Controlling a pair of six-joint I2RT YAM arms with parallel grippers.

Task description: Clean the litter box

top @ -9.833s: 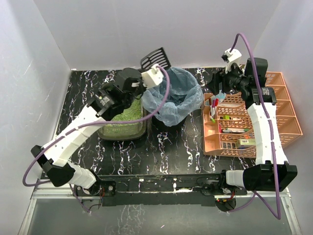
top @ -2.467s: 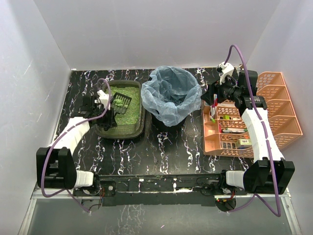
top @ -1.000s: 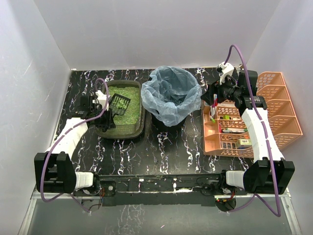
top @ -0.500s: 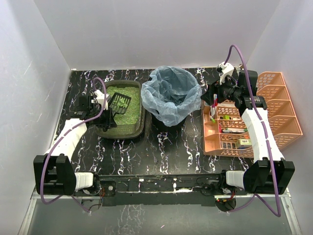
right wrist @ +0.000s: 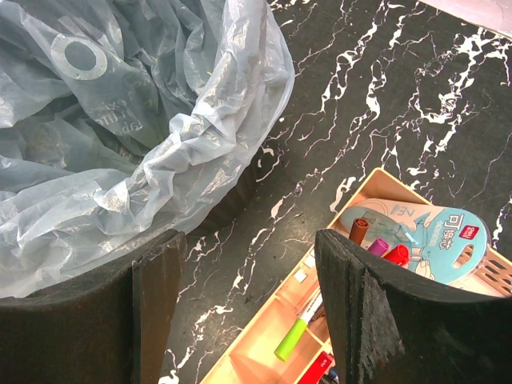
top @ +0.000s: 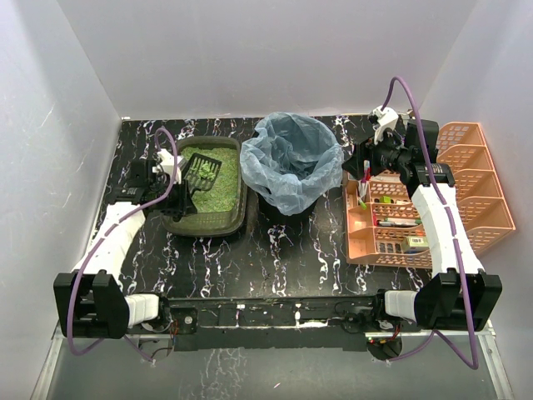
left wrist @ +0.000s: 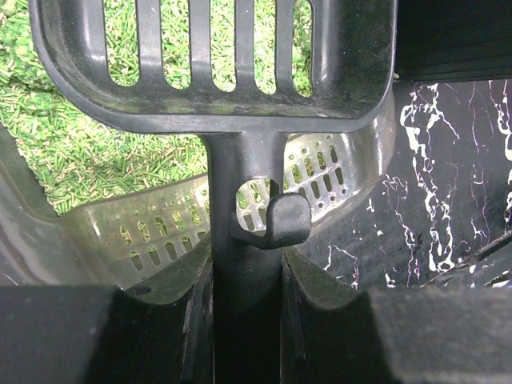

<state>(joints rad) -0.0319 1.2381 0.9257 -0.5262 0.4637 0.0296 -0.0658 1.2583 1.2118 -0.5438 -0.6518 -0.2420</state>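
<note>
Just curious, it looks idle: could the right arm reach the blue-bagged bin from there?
Probably yes: the right fingers hang open just beside the bin, and nothing stands between them.

On the table [top: 291, 250], the litter box [top: 208, 223] lies far left, the bin [top: 293, 167] just right of it, and the organiser [top: 466, 208] right of the bin, near the right edge. A scoop [top: 200, 170] hangs over the box's far half. Pens [top: 365, 181] stand in the organiser's far-left compartment.

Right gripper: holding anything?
No, the right gripper is open and empty, hanging between the bin and the organiser.
</note>
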